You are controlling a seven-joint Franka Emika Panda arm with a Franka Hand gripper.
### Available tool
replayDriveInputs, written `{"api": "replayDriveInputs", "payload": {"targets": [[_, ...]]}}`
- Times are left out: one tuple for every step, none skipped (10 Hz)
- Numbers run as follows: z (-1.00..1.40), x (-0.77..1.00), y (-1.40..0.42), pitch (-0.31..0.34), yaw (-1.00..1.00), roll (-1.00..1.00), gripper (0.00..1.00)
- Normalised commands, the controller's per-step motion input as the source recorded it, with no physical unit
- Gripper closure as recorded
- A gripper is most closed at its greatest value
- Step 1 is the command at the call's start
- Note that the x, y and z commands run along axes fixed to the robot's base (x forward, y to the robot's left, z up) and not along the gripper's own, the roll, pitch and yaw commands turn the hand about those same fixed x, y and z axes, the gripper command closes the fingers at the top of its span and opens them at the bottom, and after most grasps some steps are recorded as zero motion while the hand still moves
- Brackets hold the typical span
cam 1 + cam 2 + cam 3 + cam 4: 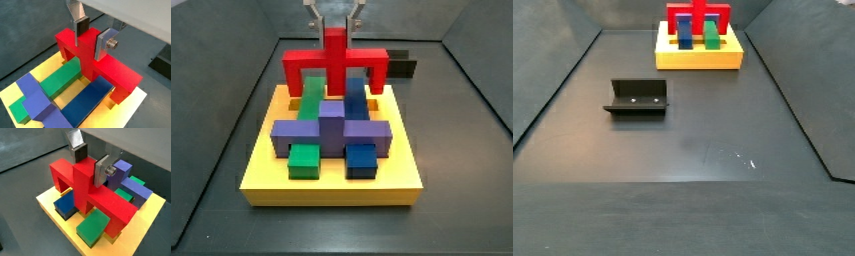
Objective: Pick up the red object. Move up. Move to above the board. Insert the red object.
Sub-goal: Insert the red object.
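The red object (334,60) hangs upright over the far end of the yellow board (331,185), its two legs just above the board on either side of the green and blue blocks. My gripper (334,30) is straight above it, shut on the central stem. In both wrist views the silver fingers (100,45) press the two sides of the stem of the red object (113,72) (100,198), with the gripper (91,42) (90,168) over the board (10,92) (50,205). A side view shows the red object (698,15) just above the board (698,58) at the far end of the floor.
A purple cross-shaped block (331,130), green blocks (305,160) and blue blocks (362,158) fill the board's slots. A small black box (401,62) sits just behind the board. The fixture (637,97) stands on the dark floor, left of centre. Dark walls enclose the floor.
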Motion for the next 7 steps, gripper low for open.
{"api": "replayDriveInputs", "payload": {"targets": [[-0.42,0.00,0.00,-0.109,0.00,-0.01,1.00],[-0.30,0.06,0.00,-0.070,0.00,-0.03,1.00],[-0.02,0.00,0.01,0.000,0.00,-0.04,1.00],[0.30,-0.11,0.03,0.000,-0.05,-0.09,1.00],[0.27,-0.12,0.02,0.000,0.00,-0.05,1.00],[0.09,-0.04,0.02,0.000,0.00,-0.03,1.00],[0.04,0.00,0.00,0.000,0.00,0.00,1.00]]}}
